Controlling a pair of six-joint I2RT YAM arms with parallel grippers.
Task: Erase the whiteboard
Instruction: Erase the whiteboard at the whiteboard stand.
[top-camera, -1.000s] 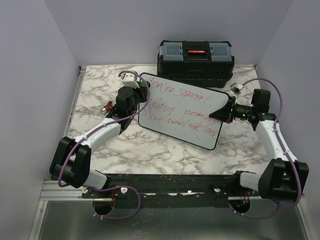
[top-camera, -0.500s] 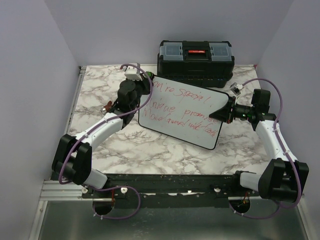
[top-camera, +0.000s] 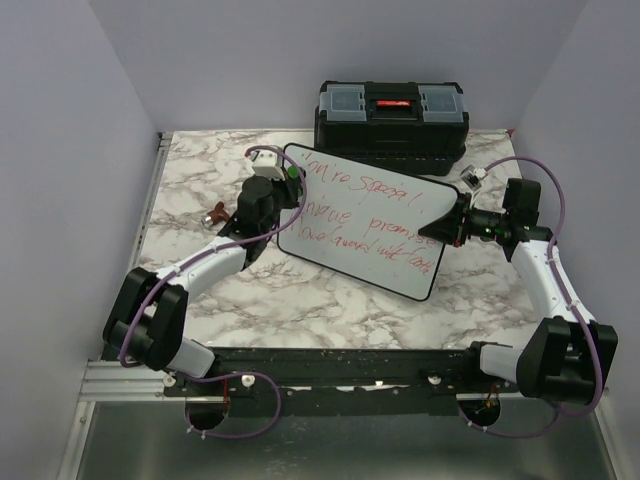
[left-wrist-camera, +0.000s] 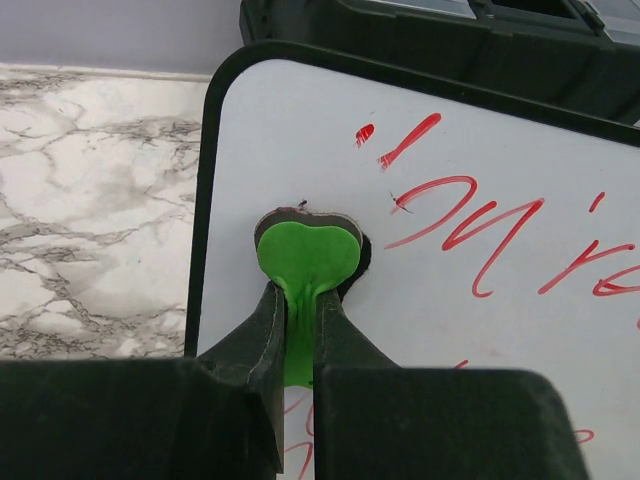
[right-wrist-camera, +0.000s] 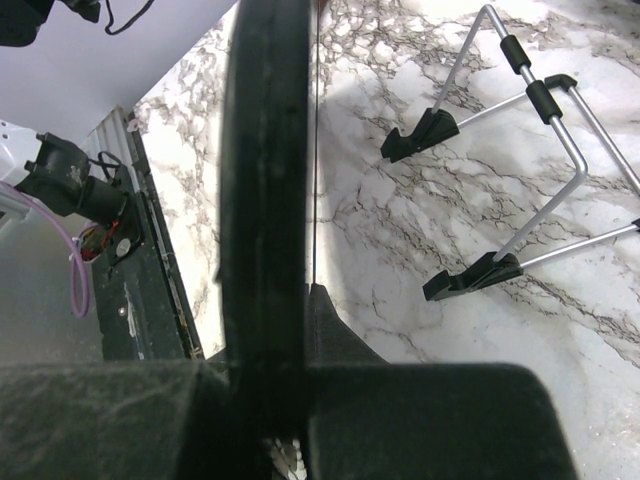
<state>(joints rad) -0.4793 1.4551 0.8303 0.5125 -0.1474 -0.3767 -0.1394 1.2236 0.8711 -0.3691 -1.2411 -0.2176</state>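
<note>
At the centre of the tabletop (top-camera: 300, 300), the whiteboard (top-camera: 365, 220) stands tilted on a wire stand (right-wrist-camera: 541, 99), with a black toolbox (top-camera: 392, 115) just behind it at 12 o'clock. Red writing covers most of its face, and the first letters at the upper left appear partly wiped. The left pincer (left-wrist-camera: 298, 300) is closed narrowly on the stem of a green heart-shaped eraser (left-wrist-camera: 307, 248), whose dark pad lies against the board at its 10 o'clock corner. The right pincer (top-camera: 452, 222) is clamped on the board's 3 o'clock edge, bracing it.

The step in hand is judged to be a further wiping stroke. To do it well, the pad should lie flat and travel toward 3 o'clock along the top line, then return lower in overlapping passes. Pressure should be moderate: the propped board may tip back or slide, so the right grip must not loosen.
</note>
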